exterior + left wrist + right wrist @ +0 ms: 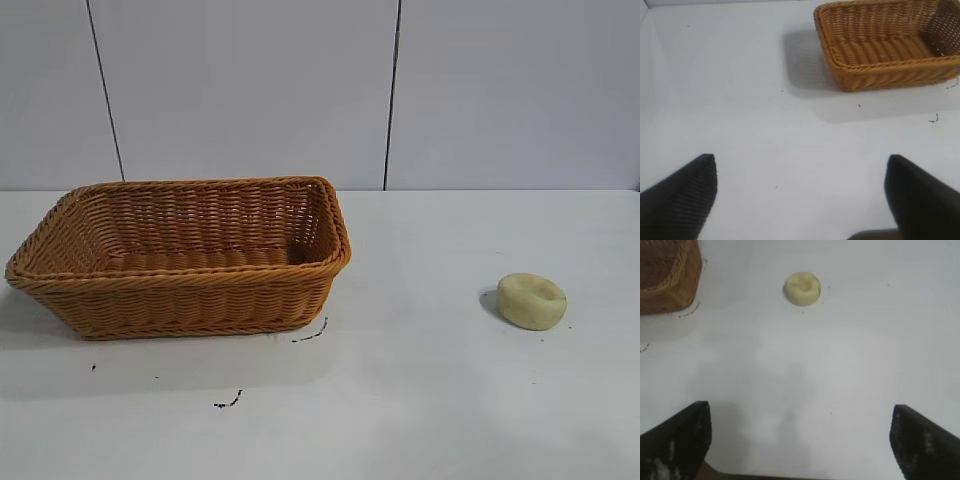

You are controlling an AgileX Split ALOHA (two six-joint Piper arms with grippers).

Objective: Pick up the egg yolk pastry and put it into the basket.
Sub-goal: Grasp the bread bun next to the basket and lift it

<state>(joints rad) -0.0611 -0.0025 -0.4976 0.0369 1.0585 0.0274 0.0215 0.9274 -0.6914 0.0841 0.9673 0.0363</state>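
The white surface (450,400) fills most of every view, and behind it stands a pale wall of panels (250,90) with thin dark seams. On the surface there are a few small dark marks (312,335) just in front of the basket.

The basket (180,300) is the biggest thing here. It is woven, orange-brown, with sides that open outward and a braided rim, and it stands upright on the left half of the surface in the exterior view. Inside it I see only its own woven bottom. It throws a soft shadow on the surface beside it.

The left tool (800,197) hangs above bare surface, well apart from the basket, which shows far off in the left wrist view. Its two dark fingers (682,192) stand wide apart and hold nothing.

The right tool (800,440) is also spread wide, with nothing between its fingers (677,440). It hangs over bare surface, and the pastry lies ahead of it, not touching it.

The egg yolk pastry (532,300) is small, pale yellow and round, with a shallow dent on its top. It lies flat on the surface at the right side of the exterior view, well apart from the basket.
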